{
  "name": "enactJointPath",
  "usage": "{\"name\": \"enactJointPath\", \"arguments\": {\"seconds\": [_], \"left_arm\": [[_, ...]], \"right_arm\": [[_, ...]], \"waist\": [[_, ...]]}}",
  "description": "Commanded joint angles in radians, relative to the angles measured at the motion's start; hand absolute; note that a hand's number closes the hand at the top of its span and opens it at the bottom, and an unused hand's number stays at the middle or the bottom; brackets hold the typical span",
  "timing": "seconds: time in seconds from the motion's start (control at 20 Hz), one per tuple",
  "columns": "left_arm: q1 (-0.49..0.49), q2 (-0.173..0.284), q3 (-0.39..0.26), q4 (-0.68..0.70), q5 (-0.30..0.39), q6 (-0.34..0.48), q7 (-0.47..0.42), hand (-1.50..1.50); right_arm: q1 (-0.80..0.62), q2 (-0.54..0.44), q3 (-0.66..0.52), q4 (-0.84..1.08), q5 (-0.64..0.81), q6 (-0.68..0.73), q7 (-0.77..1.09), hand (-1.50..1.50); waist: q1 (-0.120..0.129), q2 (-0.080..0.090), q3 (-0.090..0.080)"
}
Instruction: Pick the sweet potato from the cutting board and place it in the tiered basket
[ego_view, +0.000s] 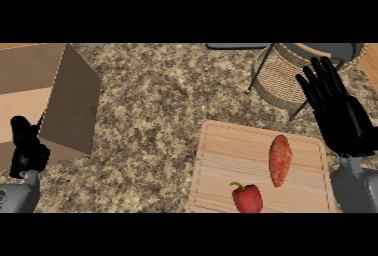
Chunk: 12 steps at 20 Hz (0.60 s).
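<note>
An orange sweet potato (280, 160) lies lengthwise on the right half of a wooden cutting board (221, 165). The tiered basket (279, 80), wire-framed with a woven bottom, stands at the far right of the counter. My right hand (338, 112) is open with straight fingers, raised at the right edge, just right of the sweet potato and over the basket's near right side. It touches nothing. My left hand (27, 147) shows at the left edge, seen edge-on in front of a cardboard box; it holds nothing visible.
A red bell pepper (247, 198) sits on the board's near edge, just left of the sweet potato's near end. A large cardboard box (52, 95) fills the left side. The speckled stone counter (155, 115) lies between box and board.
</note>
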Motion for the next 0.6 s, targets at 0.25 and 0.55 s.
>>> {"name": "enactJointPath", "arguments": {"seconds": [0.25,0.55], "left_arm": [[0.007,-0.032,-0.029,-0.21,0.056,-0.065,0.014,0.0],[0.071,-0.037,0.001,-0.278,0.114,-0.091,0.04,0.0]], "right_arm": [[0.007,0.061,0.165,-0.087,0.321,-0.132,-0.179,1.5],[0.182,0.111,0.029,0.067,0.536,-0.582,-0.076,-1.5]], "waist": [[-0.005,-0.03,-0.039],[-0.037,-0.018,-0.042]]}}
